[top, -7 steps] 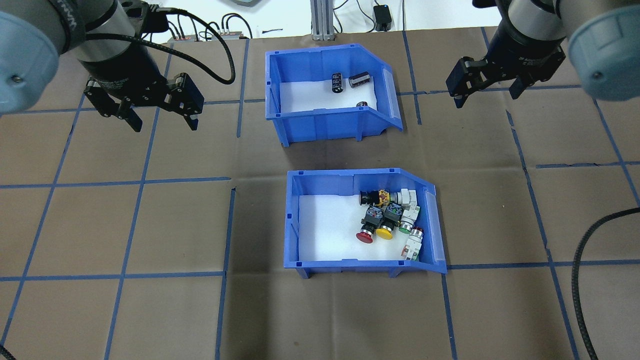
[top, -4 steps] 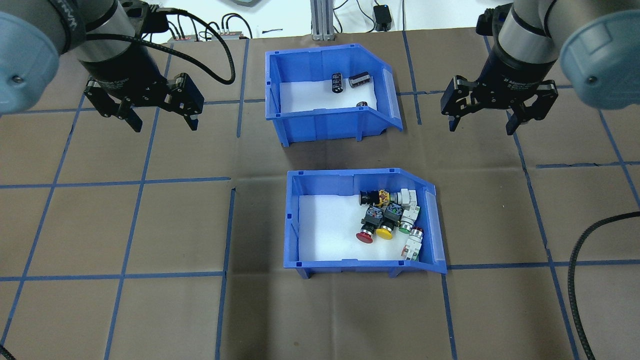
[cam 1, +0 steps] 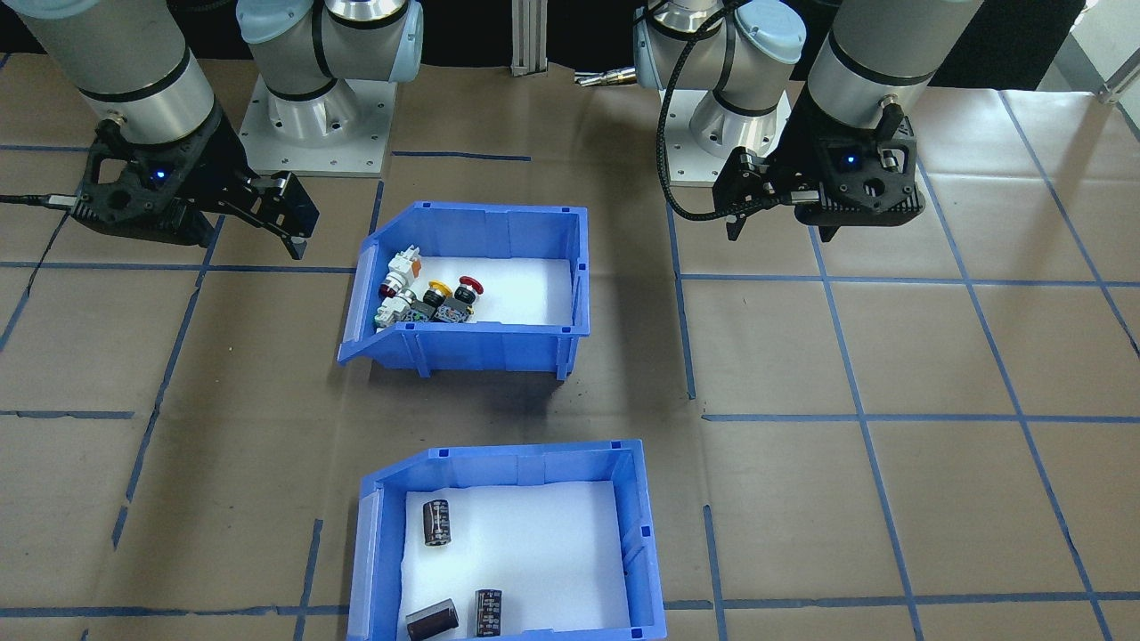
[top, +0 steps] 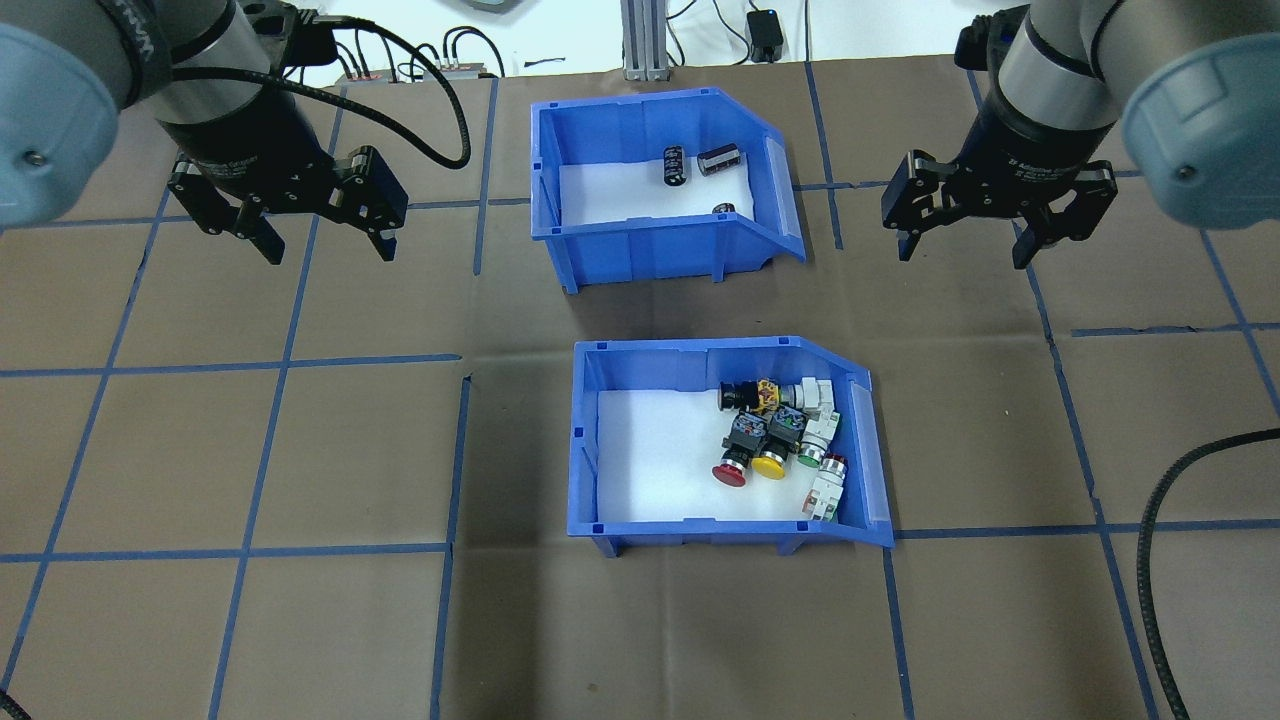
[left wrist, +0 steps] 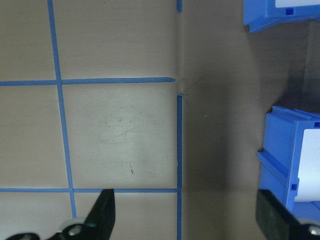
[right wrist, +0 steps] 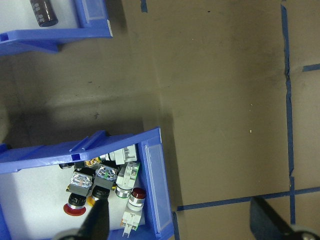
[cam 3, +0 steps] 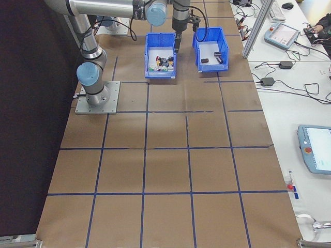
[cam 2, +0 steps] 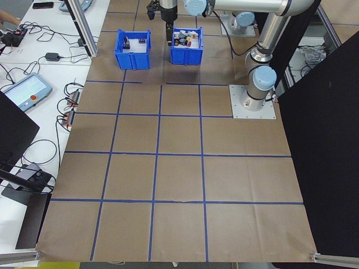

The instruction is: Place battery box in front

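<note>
Right gripper (top: 968,243) has swung toward 6 o'clock, fingers spread; left gripper (top: 325,248) unchanged, also spread. Battery box (top: 640,235) sits at 12 o'clock behind the switch bin (top: 585,440). Best grasped by a side wall, kept level.

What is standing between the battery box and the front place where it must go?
The switch box sits directly between the battery box and the robot's side of the table, apart from it by a strip of bare paper. Both pincers, left and right, hang open beside the battery box.
</note>
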